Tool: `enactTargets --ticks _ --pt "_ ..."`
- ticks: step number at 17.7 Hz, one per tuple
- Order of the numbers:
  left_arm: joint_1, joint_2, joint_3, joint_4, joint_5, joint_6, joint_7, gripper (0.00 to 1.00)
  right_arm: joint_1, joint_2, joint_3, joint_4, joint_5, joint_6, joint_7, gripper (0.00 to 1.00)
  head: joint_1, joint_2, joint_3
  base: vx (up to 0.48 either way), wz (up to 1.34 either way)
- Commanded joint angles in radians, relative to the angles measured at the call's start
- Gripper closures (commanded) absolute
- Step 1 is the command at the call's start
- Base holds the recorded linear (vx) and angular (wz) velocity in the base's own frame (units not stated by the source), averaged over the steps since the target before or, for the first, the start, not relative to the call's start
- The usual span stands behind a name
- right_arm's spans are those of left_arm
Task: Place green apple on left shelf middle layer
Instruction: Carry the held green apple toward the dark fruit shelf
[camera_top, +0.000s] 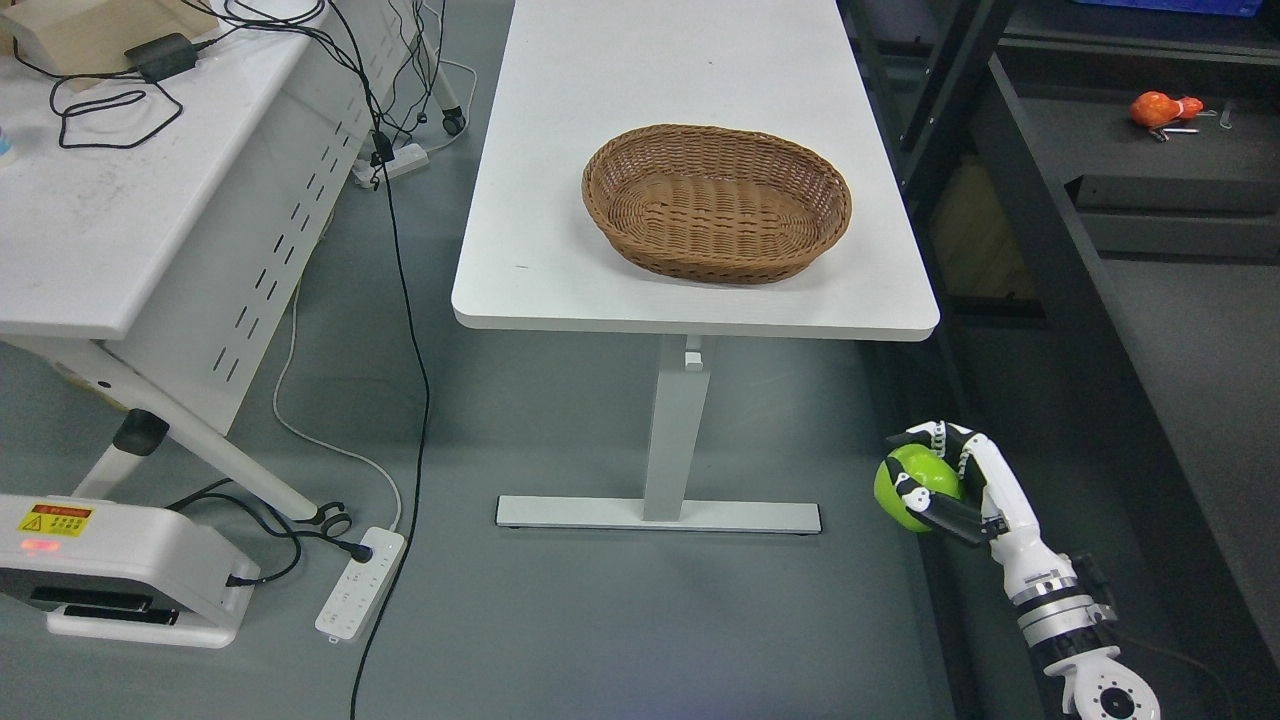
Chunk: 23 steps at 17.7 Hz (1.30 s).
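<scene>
Gripping the apple (908, 487) with curled fingers, the right hand (945, 485) holds it low at the near right, beside the desk (560, 200). Picking is done; placing on the shelf remains.

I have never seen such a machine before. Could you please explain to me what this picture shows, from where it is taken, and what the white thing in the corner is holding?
The picture comes from a camera on the head of a humanoid robot, looking down at the floor and furniture. The white jointed thing at the lower right is the robot's right arm, ending in the right robot hand. Its fingers are curled around a green apple, held in the air above the grey floor. The left arm is not in view. Ahead stands a white table with a brown wicker basket on it; nothing shows inside the basket. At the right is a dark shelf.
</scene>
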Motion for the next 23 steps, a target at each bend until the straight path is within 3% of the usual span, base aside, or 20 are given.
enactTargets --ticks 1,11,14,16,23 --pt "0.000 0.017 0.000 0.000 0.000 -0.001 0.001 0.00 0.027 -0.038 0.104 -0.003 0.007 -0.037 0.041 0.95 0.0000 0.000 0.000 -0.231 0.02" --pt "0.000 0.017 0.000 0.000 0.000 -0.001 0.001 0.00 0.034 -0.028 0.022 -0.003 -0.010 -0.117 0.041 0.95 0.0000 0.000 0.000 -0.252 0.02" --pt "0.000 0.017 0.000 0.000 0.000 -0.001 0.000 0.00 0.027 0.045 -0.092 -0.003 -0.018 -0.134 0.030 0.95 0.0000 0.000 0.000 -0.303 -0.20" --pt "0.000 0.017 0.000 0.000 0.000 -0.001 0.001 0.00 0.013 0.079 -0.155 -0.003 -0.018 -0.116 0.021 0.95 0.0000 0.000 0.000 -0.293 -0.30" --pt "0.000 0.017 0.000 0.000 0.000 -0.001 0.000 0.00 -0.090 0.074 -0.223 -0.005 0.014 0.073 -0.137 0.97 0.0000 0.000 0.000 -0.226 -0.50"
